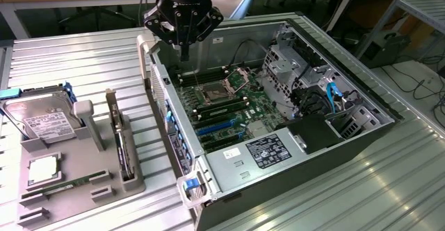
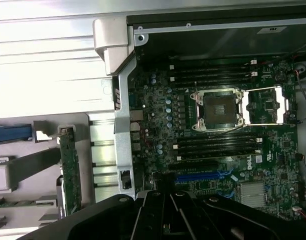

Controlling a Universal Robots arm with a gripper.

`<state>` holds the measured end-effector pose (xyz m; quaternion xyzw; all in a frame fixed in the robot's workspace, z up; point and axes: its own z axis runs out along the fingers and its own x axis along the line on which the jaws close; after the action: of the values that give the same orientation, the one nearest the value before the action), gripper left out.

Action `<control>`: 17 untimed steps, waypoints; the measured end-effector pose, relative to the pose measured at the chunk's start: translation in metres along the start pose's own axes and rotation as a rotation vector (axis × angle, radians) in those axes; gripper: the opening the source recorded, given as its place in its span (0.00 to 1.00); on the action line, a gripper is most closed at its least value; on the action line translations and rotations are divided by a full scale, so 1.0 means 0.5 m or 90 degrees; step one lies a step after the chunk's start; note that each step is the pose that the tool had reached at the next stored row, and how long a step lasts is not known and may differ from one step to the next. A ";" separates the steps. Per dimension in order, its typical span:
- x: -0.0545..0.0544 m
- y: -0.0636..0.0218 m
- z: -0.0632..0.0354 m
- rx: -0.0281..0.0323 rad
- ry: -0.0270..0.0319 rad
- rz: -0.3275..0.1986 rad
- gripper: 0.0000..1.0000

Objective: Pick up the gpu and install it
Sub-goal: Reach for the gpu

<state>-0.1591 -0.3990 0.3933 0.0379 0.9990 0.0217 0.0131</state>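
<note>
Though closed, fingers (image 1: 184, 49) apart from gpu (image 1: 120, 137)

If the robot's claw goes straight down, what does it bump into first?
The gripper would probably hit the motherboard in the open computer case; the exact spot is unclear.
</note>
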 end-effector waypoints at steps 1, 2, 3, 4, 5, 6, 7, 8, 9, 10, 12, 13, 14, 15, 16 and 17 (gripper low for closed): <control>0.001 0.000 0.000 0.0000 0.0000 0.000 0.11; 0.002 0.000 0.000 0.0000 0.0000 0.000 0.11; 0.003 0.000 0.000 0.0000 0.0000 0.000 0.11; 0.004 0.000 0.000 0.0000 0.0000 0.000 0.11; 0.005 0.000 0.000 0.0000 0.0000 0.000 0.11; 0.006 -0.001 0.000 0.0000 0.0000 0.000 0.11; 0.007 -0.001 0.000 0.0000 0.0000 0.000 0.11; 0.008 -0.001 0.000 0.0000 0.0000 0.000 0.11; 0.010 -0.001 0.000 0.0000 0.0000 0.000 0.11; 0.011 -0.001 0.000 0.0000 0.0000 0.000 0.11; 0.013 -0.001 0.000 0.0000 0.0000 0.000 0.11; 0.014 -0.001 0.000 0.0000 0.0000 0.000 0.11; 0.015 -0.001 0.000 0.0000 0.0000 0.000 0.11; 0.016 -0.001 0.000 0.0000 0.0000 0.000 0.11; 0.017 -0.001 -0.001 0.0000 0.0000 0.000 0.11; 0.018 -0.002 -0.001 0.0000 0.0000 0.000 0.11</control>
<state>-0.1683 -0.3991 0.3933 0.0379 0.9990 0.0217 0.0131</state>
